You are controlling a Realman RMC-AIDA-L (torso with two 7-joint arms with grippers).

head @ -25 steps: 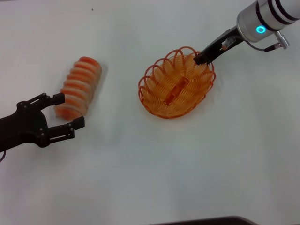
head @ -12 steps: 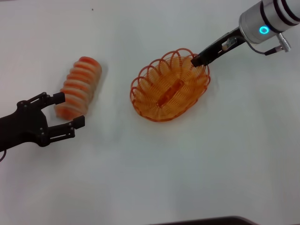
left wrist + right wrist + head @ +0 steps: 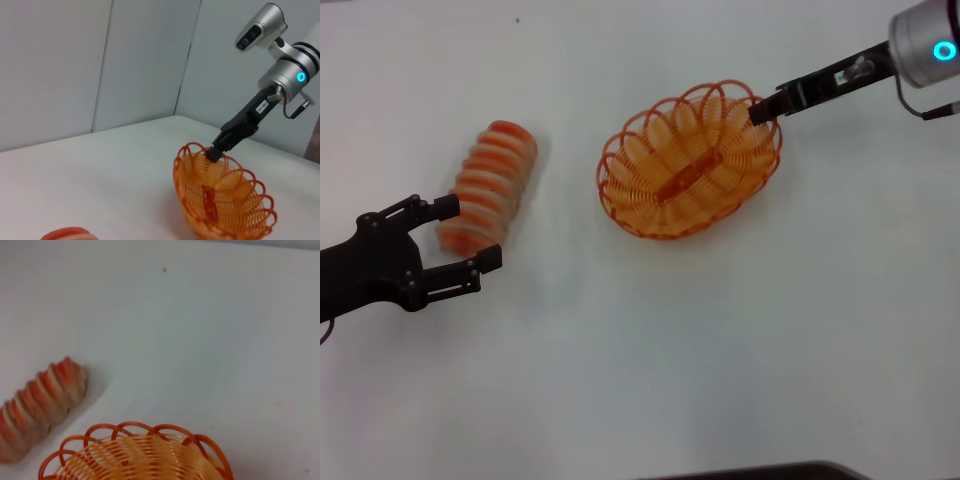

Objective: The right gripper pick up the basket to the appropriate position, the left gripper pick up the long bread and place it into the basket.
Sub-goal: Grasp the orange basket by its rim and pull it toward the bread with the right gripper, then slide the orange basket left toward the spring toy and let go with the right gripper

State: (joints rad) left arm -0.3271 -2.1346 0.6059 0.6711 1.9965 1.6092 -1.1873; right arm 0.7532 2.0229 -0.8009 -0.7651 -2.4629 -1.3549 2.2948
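Observation:
The orange wire basket (image 3: pixel 690 168) is held tilted over the white table, right of centre. My right gripper (image 3: pixel 761 110) is closed on the basket's far right rim; this also shows in the left wrist view (image 3: pixel 215 153), where the basket (image 3: pixel 220 200) looks tilted. The long bread (image 3: pixel 490 186), with orange and cream ridges, lies at the left. My left gripper (image 3: pixel 466 236) is open and empty at the bread's near end, one finger on each side of it. In the right wrist view I see the bread (image 3: pixel 40 407) and the basket rim (image 3: pixel 135 432).
The white table (image 3: pixel 650 340) is bare around the basket and the bread. A dark edge shows at the bottom of the head view (image 3: pixel 760 472). Grey wall panels (image 3: pixel 100 65) stand behind the table.
The right gripper shifted the basket left, then a little back and to the right, turning it. The right wrist swung out to the right. The left arm and the bread have not moved.

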